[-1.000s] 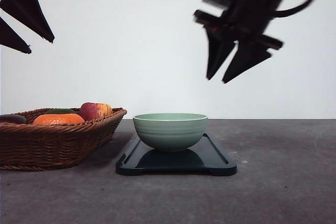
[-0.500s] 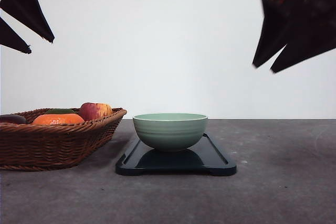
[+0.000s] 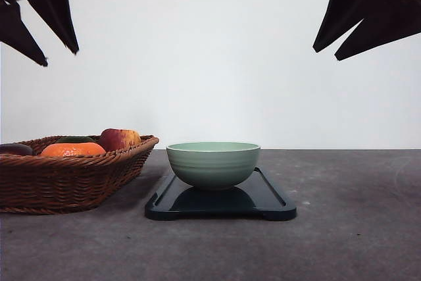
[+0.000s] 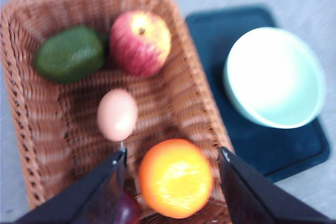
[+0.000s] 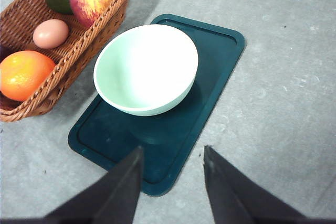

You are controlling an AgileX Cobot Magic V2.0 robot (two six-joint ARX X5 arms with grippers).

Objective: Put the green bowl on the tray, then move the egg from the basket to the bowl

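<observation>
Green bowl (image 3: 213,164) sat on the tray (image 3: 270,203); egg (image 4: 117,114) lay in the basket (image 3: 72,179).
Tray was on the grey table (image 3: 355,228), just right of the basket. Bowl stood upright and empty toward the tray's far end. Basket also held an apple (image 4: 139,43), an orange (image 4: 176,178), a green avocado-like fruit (image 4: 70,53) and a dark item at the near edge, too cut off to identify. Egg rested mid-basket between apple and orange. Left hand (image 4: 172,158) hung high over the basket, fingers wide, empty. Right hand (image 5: 172,156) hung high to the right of the tray's near end, fingers wide, empty.
</observation>
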